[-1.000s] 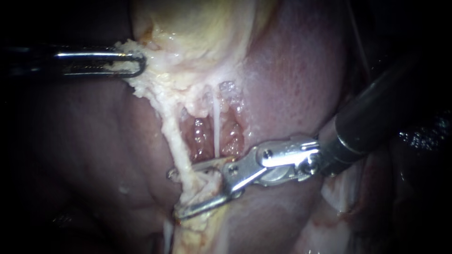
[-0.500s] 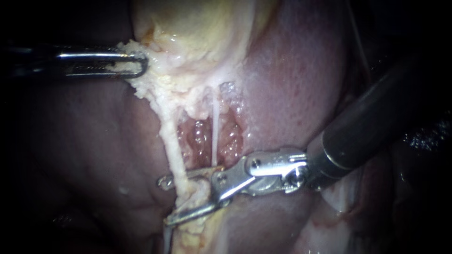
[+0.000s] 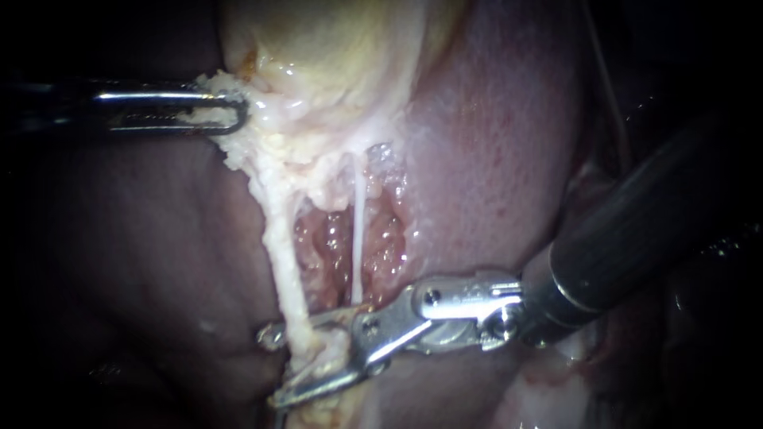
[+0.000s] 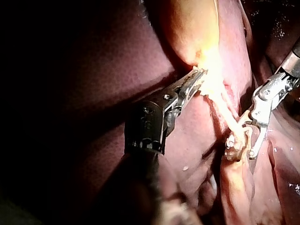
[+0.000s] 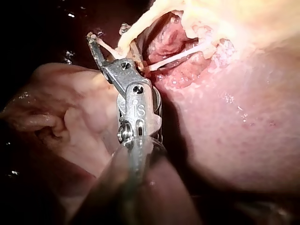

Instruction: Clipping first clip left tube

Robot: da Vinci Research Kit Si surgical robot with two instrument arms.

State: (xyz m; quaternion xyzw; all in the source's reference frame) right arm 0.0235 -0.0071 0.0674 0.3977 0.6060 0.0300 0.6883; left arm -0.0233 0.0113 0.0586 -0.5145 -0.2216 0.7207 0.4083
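At far left, L instrument (image 3: 214, 111): jaws clenched on the pale lower fringe of the gallbladder (image 3: 334, 48), pulling it up & out so the strands below stand taut
Mid-left, left tube (image 3: 282, 254): thick pale cord running down from that fringe, stretched clear of the raw bed (image 3: 326, 246), which leaves room for a jaw to pass behind it
Low centre, R instrument (image 3: 276, 365): shaft enters from the right, jaws apart & straddling the left tube low down, one each side w/ a gap showing, not yet squeezed; can't tell if a clip is loaded
Centre, right tube (image 3: 358, 238): thin white thread just beside; its lower end meets the R instrument near the hinge, can't tell if it's clear of the bite
At right, liver (image 3: 493, 143): smooth pink backdrop, no jaw on it
Step, as judged: placement looks set, closing remains
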